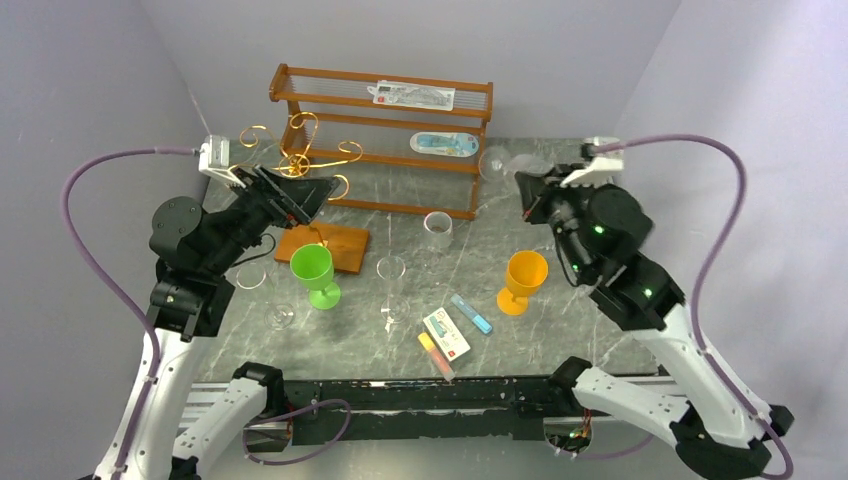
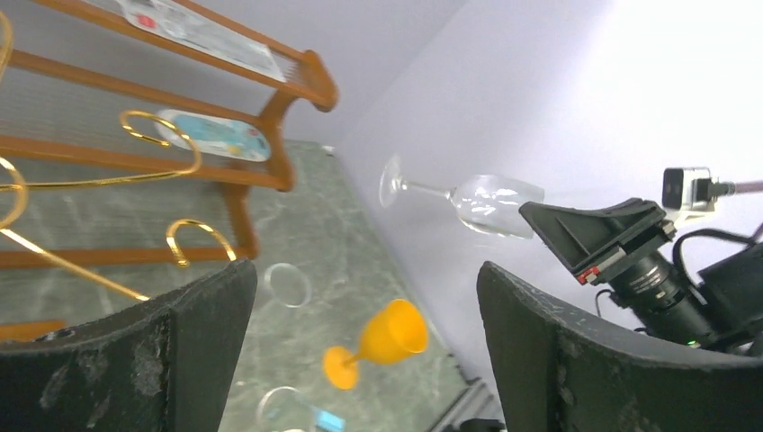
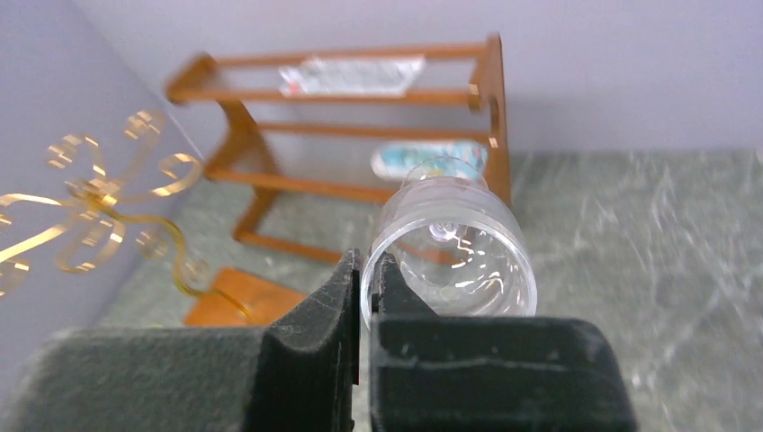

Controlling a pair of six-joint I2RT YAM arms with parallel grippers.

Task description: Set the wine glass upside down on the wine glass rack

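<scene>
- Right gripper (image 3: 364, 270): clamped on the bowl wall of the wine glass (image 3: 450, 252) at its rim, one finger inside and one outside. The glass lies on its side in the air, upper right of centre in the top view, with its foot toward the wooden shelf (image 1: 400, 125).
- Left gripper (image 2: 364, 279): jaws wide apart and empty, just beside the wine glass rack (image 1: 296, 160) at upper left.
- Hazard 1: the pinch on thin, smooth glass is narrow, so the glass may pivot or slip while it is turned over.
- Hazard 2: the rack is close to the glass. The foot could catch the shelf front, a gold curl or the left arm.
- Writing: the packets (image 1: 415, 96) on the shelf and a small box (image 1: 446, 333) on the worktop carry print, none of it legible.
</scene>
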